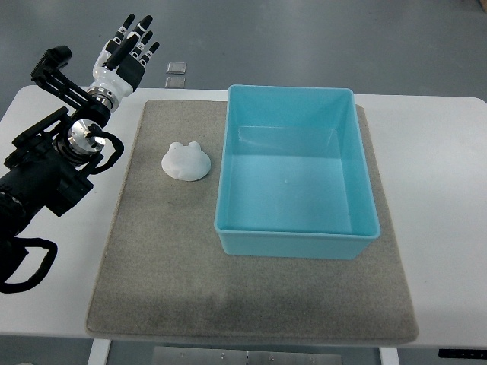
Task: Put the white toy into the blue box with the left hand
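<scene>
A: Where is everything right now?

B: The white toy (186,160) lies on the grey mat (152,289), just beside the left wall of the blue box (230,175) and not touching it. The box is empty. The left hand (128,49) hangs over the far left corner of the surface (441,190), well apart from the toy, fingers stretched out and holding nothing. The right arm is not in view.

A: So nothing is grasped yet. What could go wrong?

B: My guess is the grasp itself. The toy looks low, rounded and smooth, so fingers closing from above could slide off its dome or pinch it out sideways. It also sits so close to the box that fingers reaching its right side may knock the wall and shove the box across the mat.

A: And the carry?

B: The wall looks tall next to the toy. If the lift is too low, toy or fingers could catch the rim and drop it outside.

A: Any labels or writing?

B: None that I can read. Two small square things (176,74) lie on the floor beyond the surface, too small to identify
</scene>
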`<state>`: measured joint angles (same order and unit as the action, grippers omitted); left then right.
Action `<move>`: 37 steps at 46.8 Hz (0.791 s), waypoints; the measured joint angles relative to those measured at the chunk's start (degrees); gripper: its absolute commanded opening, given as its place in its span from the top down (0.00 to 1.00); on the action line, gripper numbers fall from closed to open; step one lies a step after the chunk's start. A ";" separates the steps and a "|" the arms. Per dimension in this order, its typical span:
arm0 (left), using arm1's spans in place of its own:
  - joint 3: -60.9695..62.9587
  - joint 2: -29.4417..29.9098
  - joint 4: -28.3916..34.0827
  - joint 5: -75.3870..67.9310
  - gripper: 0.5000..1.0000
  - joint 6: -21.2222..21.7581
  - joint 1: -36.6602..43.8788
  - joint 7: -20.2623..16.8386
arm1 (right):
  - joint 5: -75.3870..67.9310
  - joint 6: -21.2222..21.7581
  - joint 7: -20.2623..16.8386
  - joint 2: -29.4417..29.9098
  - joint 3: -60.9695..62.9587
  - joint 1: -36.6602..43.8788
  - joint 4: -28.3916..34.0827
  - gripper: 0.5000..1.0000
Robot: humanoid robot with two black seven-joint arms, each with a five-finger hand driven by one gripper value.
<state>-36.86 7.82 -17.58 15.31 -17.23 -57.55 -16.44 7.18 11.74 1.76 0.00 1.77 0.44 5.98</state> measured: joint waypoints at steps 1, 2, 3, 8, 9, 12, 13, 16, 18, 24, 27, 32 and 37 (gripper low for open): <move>0.00 0.00 0.00 -0.01 0.01 0.00 0.06 0.00 | 0.00 0.00 0.00 0.00 0.00 0.00 0.00 0.13; 0.01 -0.04 0.00 -0.02 0.02 0.00 0.21 0.00 | 0.00 0.00 0.00 0.00 0.00 0.00 0.00 0.13; 0.02 -0.07 0.00 -0.03 0.01 0.00 0.40 -0.02 | 0.00 0.00 0.00 0.00 -0.01 0.00 0.00 0.13; 0.02 -0.09 -0.01 -0.02 0.02 -0.01 0.84 -0.08 | 0.00 -0.01 0.00 0.00 -0.01 0.00 0.00 0.13; 0.02 -0.09 -0.01 -0.02 0.02 0.00 0.85 -0.09 | 0.00 -0.03 0.00 0.00 -0.01 0.01 0.00 0.13; -0.02 -0.09 -0.01 -0.02 0.01 0.00 0.84 -0.09 | 0.00 -0.04 0.00 0.00 -0.01 0.00 0.00 0.13; -0.16 -0.09 -0.01 0.03 0.01 0.00 0.84 -0.09 | 0.00 -0.04 0.00 0.00 -0.01 0.00 0.00 0.13; -0.65 -0.08 -0.01 0.14 0.01 0.05 0.84 -0.09 | 0.00 -0.04 0.00 0.00 -0.02 0.00 0.00 0.13; -0.72 -0.05 -0.01 0.15 0.01 0.08 0.80 -0.09 | 0.00 -0.05 0.00 0.00 -0.02 0.00 0.00 0.13; -0.57 0.00 -0.07 0.14 0.01 0.08 0.54 -0.09 | 0.00 -0.02 0.00 0.00 -0.02 0.02 0.00 0.13; -0.40 0.00 -0.09 0.11 0.01 0.09 0.53 -0.09 | 0.00 -0.01 0.00 0.00 -0.02 0.00 0.00 0.13; -0.12 0.03 -0.09 0.01 0.01 0.09 0.53 -0.09 | -0.01 -0.01 0.00 0.00 -0.02 0.00 0.00 0.13; -0.07 0.34 -0.13 -0.01 0.01 0.06 0.64 -0.09 | -0.01 -0.01 0.00 0.00 -0.02 0.03 0.00 0.13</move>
<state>-36.92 8.17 -17.72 15.29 -17.17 -56.91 -16.53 7.17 11.73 1.76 0.00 1.76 0.48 5.98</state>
